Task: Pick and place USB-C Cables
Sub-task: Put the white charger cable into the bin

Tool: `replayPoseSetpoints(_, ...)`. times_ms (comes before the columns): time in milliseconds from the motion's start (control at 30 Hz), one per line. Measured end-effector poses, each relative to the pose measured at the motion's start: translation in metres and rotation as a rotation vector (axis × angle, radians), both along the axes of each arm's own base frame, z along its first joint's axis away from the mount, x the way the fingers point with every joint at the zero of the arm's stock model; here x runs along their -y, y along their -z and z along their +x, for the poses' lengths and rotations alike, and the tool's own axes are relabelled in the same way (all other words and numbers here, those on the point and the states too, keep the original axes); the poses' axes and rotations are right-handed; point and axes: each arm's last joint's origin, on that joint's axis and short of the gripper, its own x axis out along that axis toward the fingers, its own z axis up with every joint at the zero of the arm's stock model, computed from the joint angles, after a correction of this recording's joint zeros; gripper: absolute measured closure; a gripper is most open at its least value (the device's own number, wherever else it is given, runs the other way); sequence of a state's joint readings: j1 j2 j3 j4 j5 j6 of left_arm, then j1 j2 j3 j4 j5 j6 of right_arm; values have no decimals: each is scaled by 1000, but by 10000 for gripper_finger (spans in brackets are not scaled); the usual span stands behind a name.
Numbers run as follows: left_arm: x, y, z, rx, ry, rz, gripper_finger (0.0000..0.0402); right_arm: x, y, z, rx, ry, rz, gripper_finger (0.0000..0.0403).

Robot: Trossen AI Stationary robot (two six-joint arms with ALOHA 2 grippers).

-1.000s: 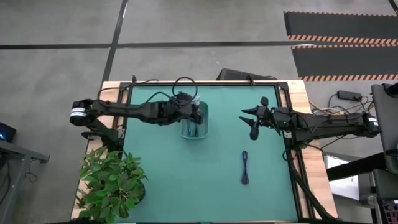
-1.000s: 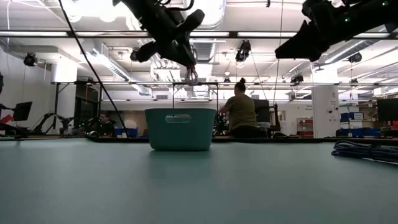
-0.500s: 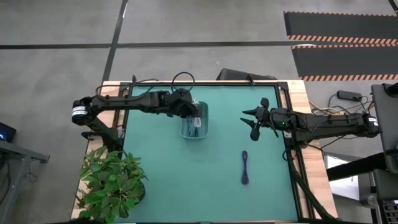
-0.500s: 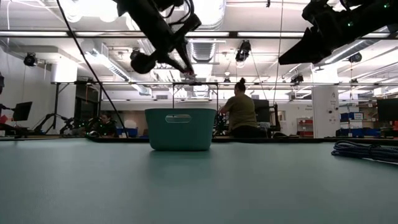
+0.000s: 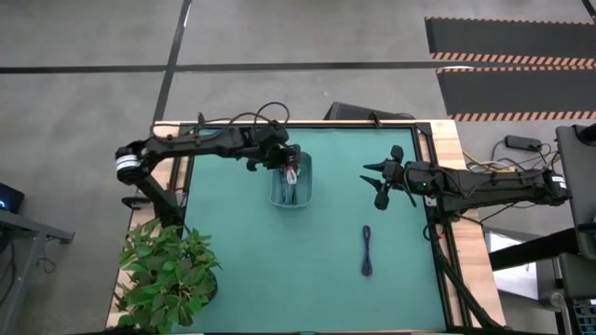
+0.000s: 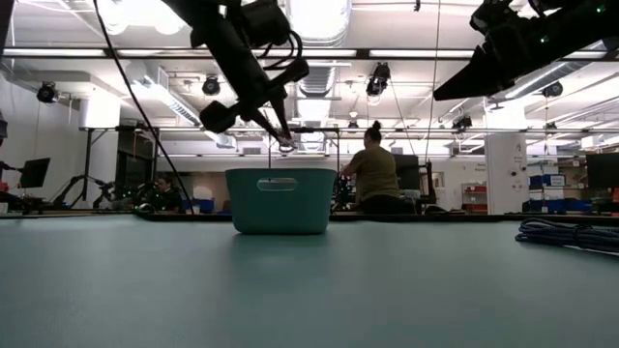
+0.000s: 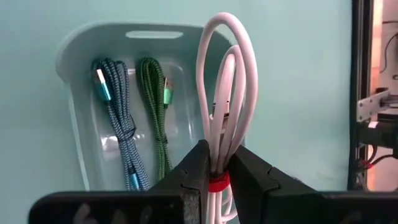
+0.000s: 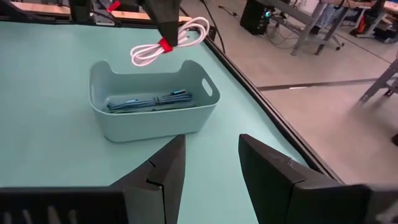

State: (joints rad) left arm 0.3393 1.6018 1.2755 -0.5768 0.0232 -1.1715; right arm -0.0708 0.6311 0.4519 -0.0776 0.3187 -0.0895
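My left gripper (image 5: pixel 291 167) hangs over the teal bin (image 5: pixel 304 199), shut on the white cable (image 7: pixel 227 81) with a red tie. A blue cable (image 7: pixel 118 124) and a green cable (image 7: pixel 155 118) lie side by side on the bin's floor. The dark purple cable (image 5: pixel 367 251) lies on the green mat to the right, nearer the front edge. My right gripper (image 5: pixel 382 181) waits open above the mat's right part, pointing at the bin (image 8: pixel 155 106), with nothing between its fingers. My left gripper pinches the white cable's bundle between its two fingers just beside the red tie (image 7: pixel 217 183). The fingers slant down from above and lie across the bundle. The coil sticks out to both sides (image 8: pixel 144 55), lifted clear above the bin's rim.
A potted plant (image 5: pixel 168 279) stands at the table's near left corner. A dark rail (image 5: pixel 430 167) borders the mat on the right. Beyond the table a person (image 6: pixel 372 174) sits with their back turned. Bare mat lies between the bin and the purple cable.
My left arm has swung toward the table's far edge and its wrist has rolled; the gripper has sunk a little and stays over the bin, still shut on the white cable, which has turned with it.
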Motion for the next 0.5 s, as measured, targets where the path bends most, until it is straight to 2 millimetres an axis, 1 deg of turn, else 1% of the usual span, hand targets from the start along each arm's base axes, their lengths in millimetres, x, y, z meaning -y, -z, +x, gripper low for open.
replayPoseSetpoints(233,-1,14,5,-41,14,-19,366,1,0,-1,-7,48,-33,264)
replayPoseSetpoints(500,-6,40,17,-96,47,-52,366,2,-1,-1,-8,47,-44,264)
